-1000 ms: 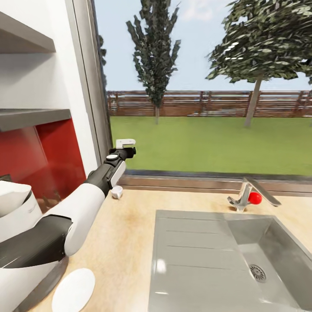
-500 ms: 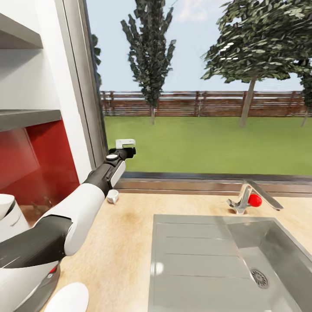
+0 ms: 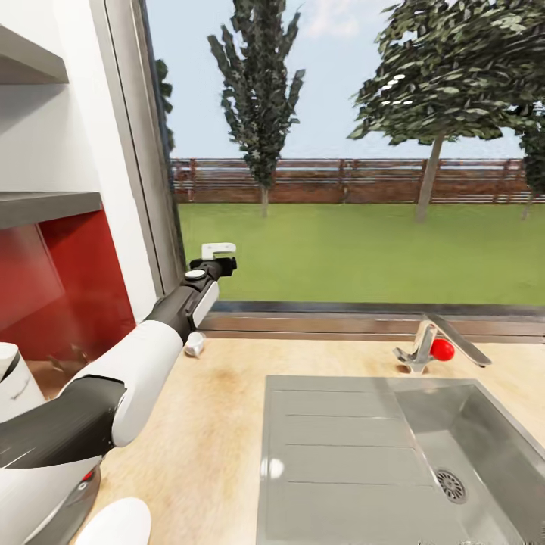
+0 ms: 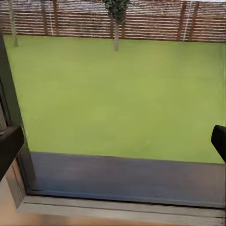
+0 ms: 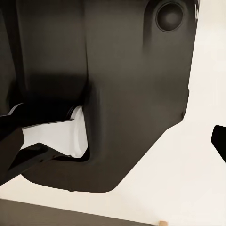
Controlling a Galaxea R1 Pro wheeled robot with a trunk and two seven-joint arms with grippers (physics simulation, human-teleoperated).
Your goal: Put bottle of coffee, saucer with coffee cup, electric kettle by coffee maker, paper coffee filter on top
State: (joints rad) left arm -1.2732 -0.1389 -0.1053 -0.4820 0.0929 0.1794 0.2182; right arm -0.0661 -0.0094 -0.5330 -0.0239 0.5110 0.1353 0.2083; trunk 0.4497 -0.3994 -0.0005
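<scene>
In the head view, the left tool [image 3: 219, 256] is raised in front of the window [image 3: 341, 151], above the back edge of the bench [image 3: 204, 424]. Nothing is held in it; from this angle its spread cannot be judged. The cup [image 3: 195, 345] lies tipped on the bench just below the forearm, near the window sill, partly hidden by the arm. The saucer [image 3: 115, 524] is cut off by the lower edge, well apart from the tool. The sink [image 3: 363, 454] and tap [image 3: 424, 350] are seen to the right.

In the left wrist view, the left tool's dark fingertips [image 4: 10, 147] are seen at opposite edges, spread wide, with only lawn and sill between them.

In the right wrist view, the right tool [image 5: 113, 141] is spread too, touching nothing; a dark rounded body [image 5: 117, 84] is seen close ahead, too near to be identified.
</scene>
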